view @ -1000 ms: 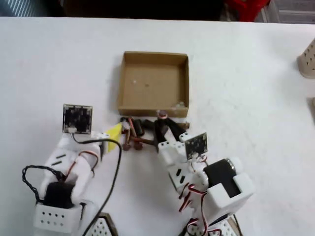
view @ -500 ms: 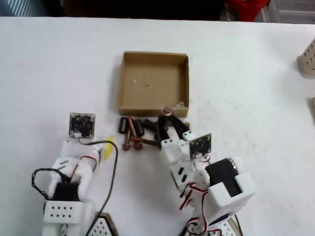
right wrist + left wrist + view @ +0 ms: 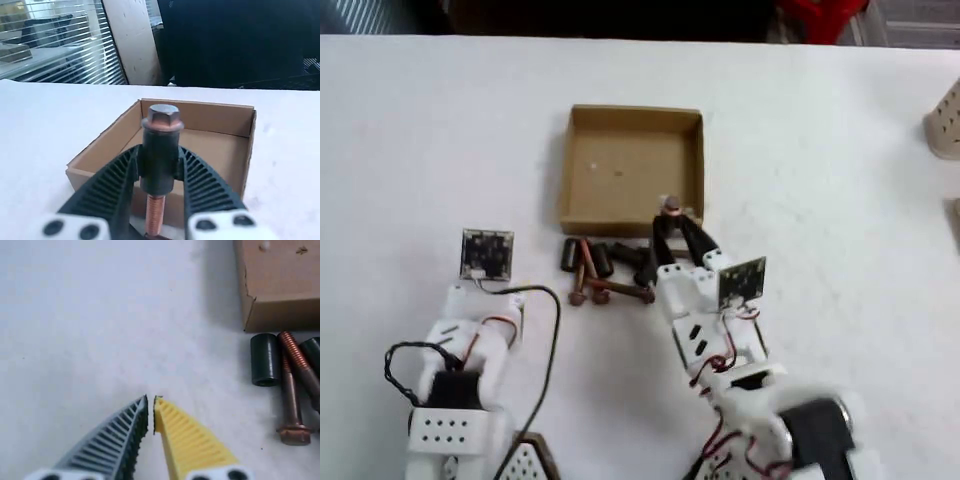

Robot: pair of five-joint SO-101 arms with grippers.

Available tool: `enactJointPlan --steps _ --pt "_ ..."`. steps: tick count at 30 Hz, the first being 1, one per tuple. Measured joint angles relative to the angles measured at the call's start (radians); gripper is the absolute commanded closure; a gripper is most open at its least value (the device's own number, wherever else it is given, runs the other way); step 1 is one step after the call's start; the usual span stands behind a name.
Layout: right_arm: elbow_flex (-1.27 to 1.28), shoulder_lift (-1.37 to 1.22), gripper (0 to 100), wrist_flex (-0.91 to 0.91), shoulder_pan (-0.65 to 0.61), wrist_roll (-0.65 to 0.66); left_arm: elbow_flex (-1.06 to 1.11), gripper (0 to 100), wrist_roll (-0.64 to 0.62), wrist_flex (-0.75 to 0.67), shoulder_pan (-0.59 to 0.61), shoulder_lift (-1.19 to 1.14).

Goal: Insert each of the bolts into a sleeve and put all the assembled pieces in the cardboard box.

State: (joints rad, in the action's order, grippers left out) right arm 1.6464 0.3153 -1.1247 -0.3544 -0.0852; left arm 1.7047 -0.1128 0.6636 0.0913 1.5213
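My right gripper is shut on an assembled piece, a copper bolt upright inside a black sleeve. It hangs over the near wall of the cardboard box. Loose black sleeves and copper bolts lie just in front of the box. My left gripper is shut with nothing in it, low over bare table to the left of that pile; its arm sits at the near left.
The cardboard box's near corner lies close to the loose parts. A tan object stands at the far right edge. The table is white and bare around the box.
The right gripper has carried the assembled piece from the pile toward the box's near wall. The left arm has barely moved from its place at the near left.
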Motion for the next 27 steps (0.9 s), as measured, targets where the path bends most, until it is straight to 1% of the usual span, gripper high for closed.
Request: enactJointPlan --steps 4,8,11,14,16,19,23,27 --pt "-0.072 0.206 98.2 0.345 0.048 0.0 0.0 95 0.0 0.0 0.0 0.0" --pt "-0.244 0.388 98.1 0.786 0.069 0.0 0.0 95 0.0 0.0 0.0 0.0" --pt "-0.41 0.448 98.1 1.12 0.074 0.0 0.0 95 0.0 0.0 0.0 0.0" --pt "-0.578 0.45 98.1 1.367 0.072 0.0 0.0 95 0.0 0.0 0.0 0.0" --pt "-0.686 0.419 98.1 1.468 0.071 0.0 0.0 95 0.0 0.0 0.0 0.0" --pt "-0.841 0.321 98.1 1.56 0.071 0.0 0.0 95 0.0 0.0 0.0 0.0" --pt "-1.048 0.132 98.1 1.694 0.072 0.0 0.0 95 0.0 0.0 0.0 0.0" --pt "-1.257 -0.077 98.1 1.807 0.103 -0.002 0.0 95 0.0 0.0 0.0 0.0"
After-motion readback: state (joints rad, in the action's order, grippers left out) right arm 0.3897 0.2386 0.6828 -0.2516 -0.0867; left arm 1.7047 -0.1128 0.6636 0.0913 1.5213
